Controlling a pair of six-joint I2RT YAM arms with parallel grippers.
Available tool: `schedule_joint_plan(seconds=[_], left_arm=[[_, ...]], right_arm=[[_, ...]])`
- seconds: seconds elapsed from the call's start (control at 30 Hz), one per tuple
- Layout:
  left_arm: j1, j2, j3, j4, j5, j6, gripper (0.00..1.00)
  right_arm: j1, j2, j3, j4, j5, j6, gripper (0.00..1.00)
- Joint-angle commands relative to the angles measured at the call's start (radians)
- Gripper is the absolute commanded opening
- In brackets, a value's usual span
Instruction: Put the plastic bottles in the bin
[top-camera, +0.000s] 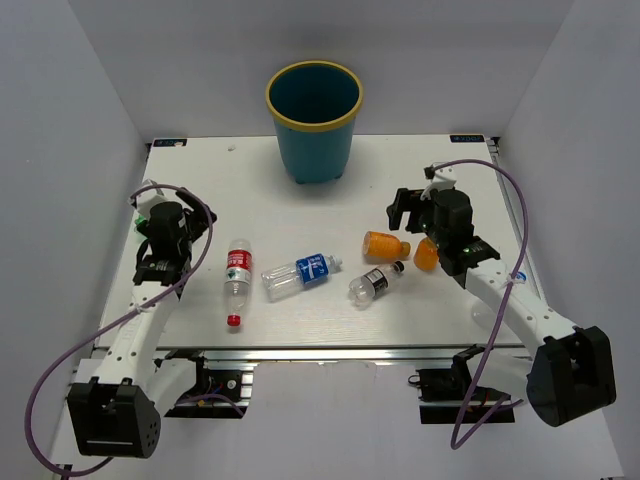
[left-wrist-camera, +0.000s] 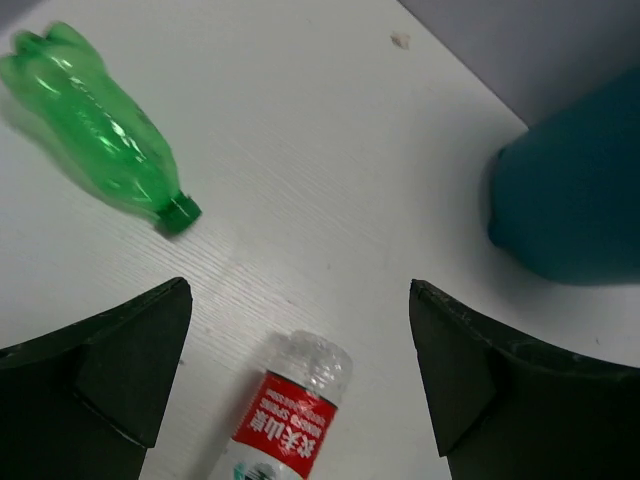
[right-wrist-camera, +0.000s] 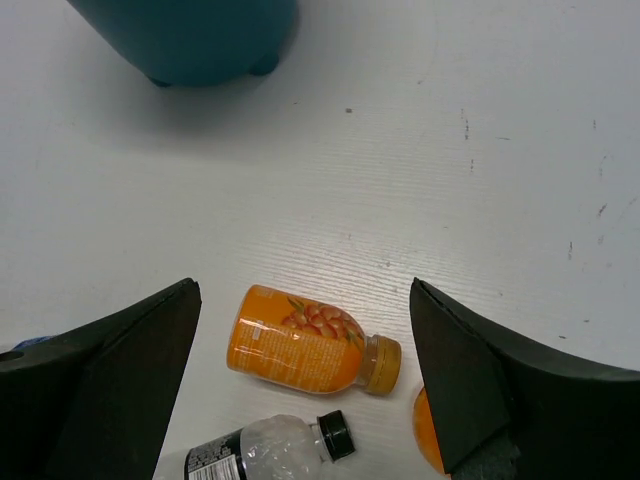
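Over the surface (top-camera: 250, 190), left pincer (left-wrist-camera: 300, 290) and right pincer (right-wrist-camera: 302, 288) hang spread, empty, poised above toppled bottles (top-camera: 300, 273) bound for the bin (top-camera: 315, 150).

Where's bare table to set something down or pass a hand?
Free: the broad strip between the bin and the bottle row, and the table left of the bin. Crowded: both orange bottles and the dark-label bottle bunch by the right gripper; the red-label bottle and blue-label bottle fill the middle.
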Motion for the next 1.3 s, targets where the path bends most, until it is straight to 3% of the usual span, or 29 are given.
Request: schedule_joint_plan(seconds=[0.0, 0.17, 0.2, 0.4, 0.6, 0.83, 1.0, 1.2, 1.27], left_arm=[[-0.001, 0.03, -0.014, 0.018, 0.204, -0.021, 0.98], [-0.004, 0.129, -0.086, 0.097, 0.5, -0.076, 0.98], [-0.01, 0.145, -0.096, 0.096, 0.508, -0.084, 0.98], [-0.136, 0.165, -0.132, -0.063, 0.262, -0.113, 0.98], [-0.242, 0.139, -0.168, -0.206, 0.105, -0.175, 0.98], [-0.262, 0.14, -0.237, -0.215, 0.124, -0.189, 0.96], [-0.28, 0.151, -0.254, -0.16, 0.18, -0.173, 0.86], [-0.28, 0.15, -0.192, -0.206, 0.126, -0.186, 0.5], [-0.28, 0.137, -0.121, -0.295, -0.013, -0.221, 0.44]], right_arm=[[0.01, -0.027, 0.008, 0.062, -0.041, -0.028, 0.89], [0.01, -0.092, -0.07, 0.171, -0.139, -0.046, 0.89], [0.01, -0.101, -0.084, 0.189, -0.168, -0.045, 0.89], [0.01, -0.153, -0.133, 0.234, -0.188, -0.065, 0.89], [0.008, -0.161, -0.128, 0.199, -0.17, -0.069, 0.89], [0.008, -0.156, -0.136, 0.205, -0.161, -0.068, 0.89], [0.01, -0.139, -0.13, 0.2, -0.147, -0.066, 0.89], [0.008, -0.136, -0.13, 0.191, -0.092, -0.063, 0.89], [0.01, -0.142, -0.135, 0.192, -0.066, -0.065, 0.89]])
